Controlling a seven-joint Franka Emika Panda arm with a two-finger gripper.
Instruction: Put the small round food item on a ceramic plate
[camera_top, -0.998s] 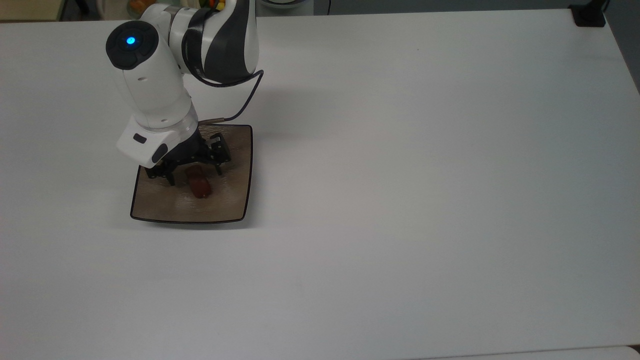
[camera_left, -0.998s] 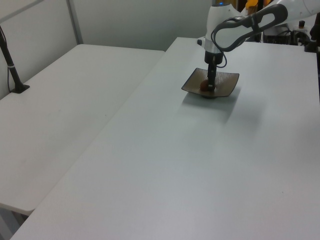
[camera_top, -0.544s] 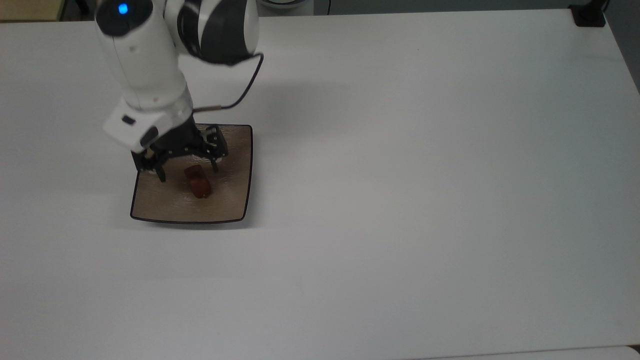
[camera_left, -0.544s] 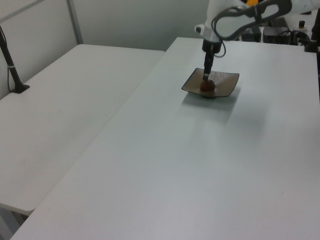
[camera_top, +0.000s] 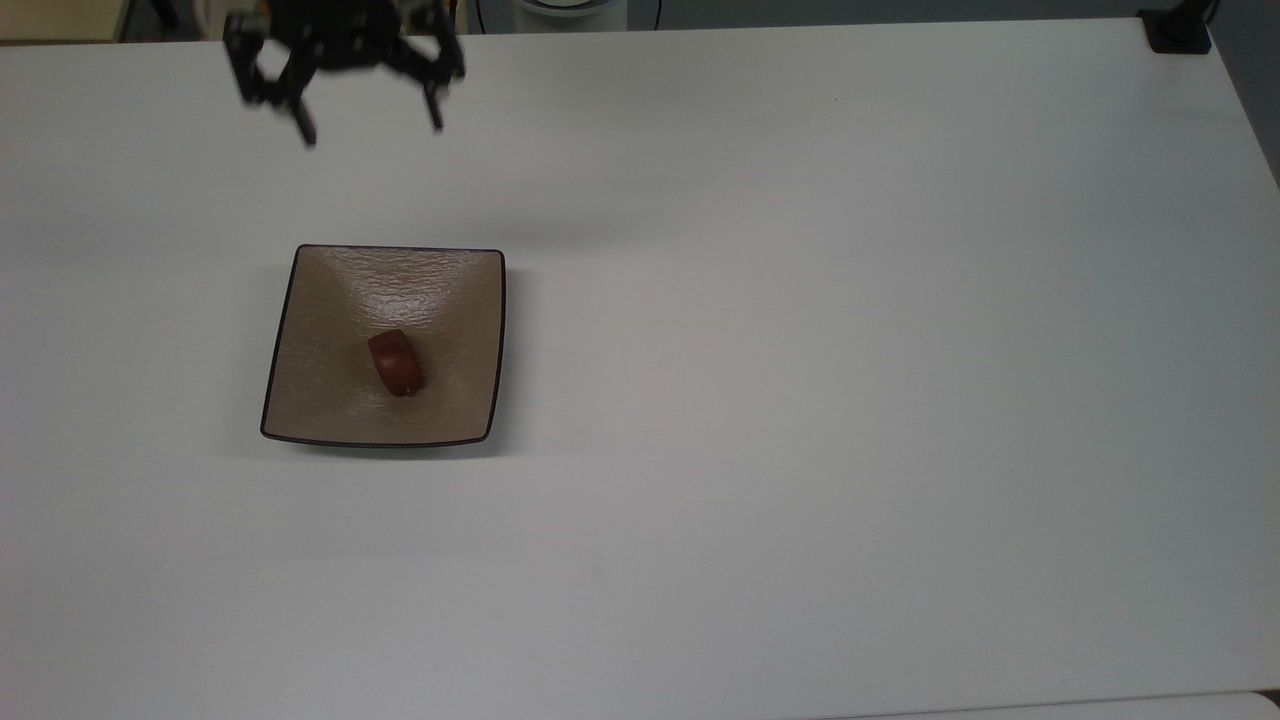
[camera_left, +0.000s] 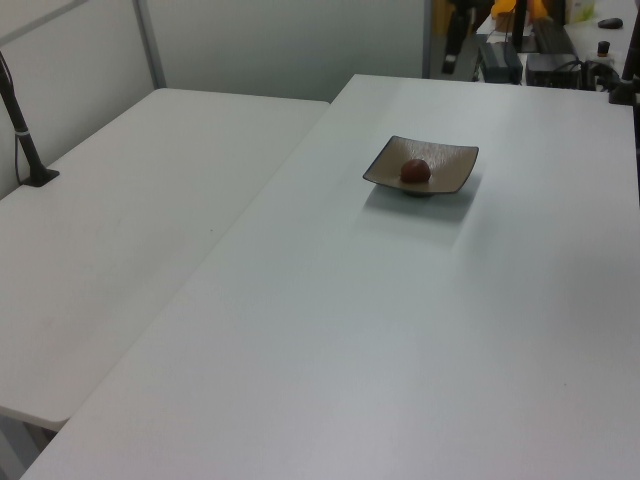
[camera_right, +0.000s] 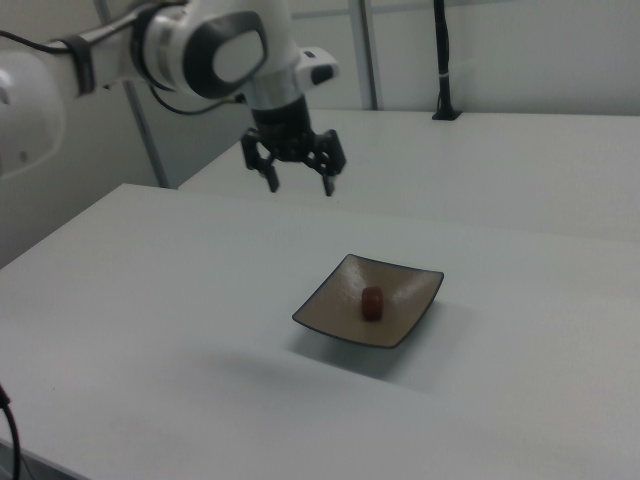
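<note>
Small round food item (camera_top: 395, 362) near centre of ceramic plate (camera_top: 320, 400); pincer (camera_top: 370, 128) released, aloft at plate's 12 o'clock; white surface (camera_top: 850, 350) bare toward 3 o'clock.

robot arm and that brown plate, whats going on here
The small glossy reddish-brown round food item lies near the middle of the square tan-brown ceramic plate on the white table, so the placing looks done. The white Franka arm's gripper holds nothing: it is open and hangs in the air well above the table, clear of the plate. Nothing is touching the food.
</note>
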